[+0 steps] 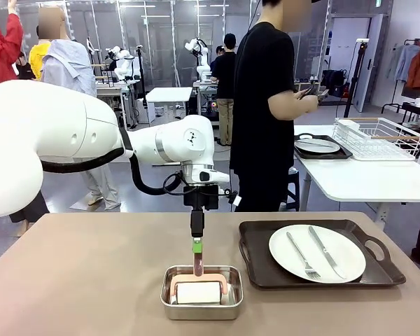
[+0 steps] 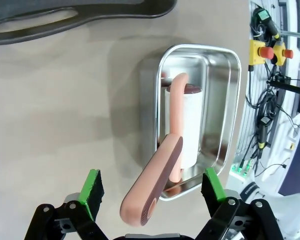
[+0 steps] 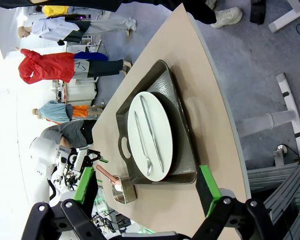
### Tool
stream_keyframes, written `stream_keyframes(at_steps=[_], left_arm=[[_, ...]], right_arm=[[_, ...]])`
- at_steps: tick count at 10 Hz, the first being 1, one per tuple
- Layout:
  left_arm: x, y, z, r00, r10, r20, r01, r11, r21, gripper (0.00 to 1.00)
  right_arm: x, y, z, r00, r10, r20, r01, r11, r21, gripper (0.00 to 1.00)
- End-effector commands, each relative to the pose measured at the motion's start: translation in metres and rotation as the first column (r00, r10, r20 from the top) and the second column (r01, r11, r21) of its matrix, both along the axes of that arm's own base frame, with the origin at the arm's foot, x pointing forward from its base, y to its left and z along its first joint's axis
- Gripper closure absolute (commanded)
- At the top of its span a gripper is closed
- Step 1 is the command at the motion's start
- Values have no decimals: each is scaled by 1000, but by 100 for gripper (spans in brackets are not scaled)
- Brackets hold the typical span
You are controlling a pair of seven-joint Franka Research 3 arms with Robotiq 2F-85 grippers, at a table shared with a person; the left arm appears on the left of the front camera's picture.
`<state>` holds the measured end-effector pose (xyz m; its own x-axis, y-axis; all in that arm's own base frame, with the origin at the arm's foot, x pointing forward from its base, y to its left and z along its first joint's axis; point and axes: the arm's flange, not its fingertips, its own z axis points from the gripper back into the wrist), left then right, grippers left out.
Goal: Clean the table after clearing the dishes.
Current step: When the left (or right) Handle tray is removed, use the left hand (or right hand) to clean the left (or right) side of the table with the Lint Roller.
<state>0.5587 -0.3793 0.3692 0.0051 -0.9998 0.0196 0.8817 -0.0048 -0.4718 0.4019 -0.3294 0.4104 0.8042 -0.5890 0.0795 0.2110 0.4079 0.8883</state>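
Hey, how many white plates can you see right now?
2. One plate sits on the dark tray on the brown table; the other plate is on the far tray on the white table. More could be hidden.

1. The tray ran off the left wrist view's top edge.
2. The roller's pink handle covered part of the pan's rim.
3. From the right wrist, that pan was small but readable (the pink handle stuck out of it).
4. The far tray's right end sat beside a wire basket.
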Motion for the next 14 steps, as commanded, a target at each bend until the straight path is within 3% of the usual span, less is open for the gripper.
stream_keyframes(at_steps=[1,4,8,13,14], left_arm=[[-7,5,-3,998,16,-68,-17,1000,-17,0],[-3,5,-6,994,23,-110,-26,999,-26,7],[0,5,-3,990,44,-134,-53,997,-62,46],[-1,4,-2,989,37,-140,-40,999,-13,95],[-1,4,0,990,40,-137,-43,999,-20,100]], right_arm=[[-1,0,2,1000,-2,5,2,1000,1,0],[-1,0,2,1000,-2,5,2,1000,1,0],[-1,0,2,1000,-2,5,2,1000,1,0],[-1,0,2,1000,-2,5,2,1000,1,0],[-1,0,2,1000,-2,5,2,1000,1,0]])
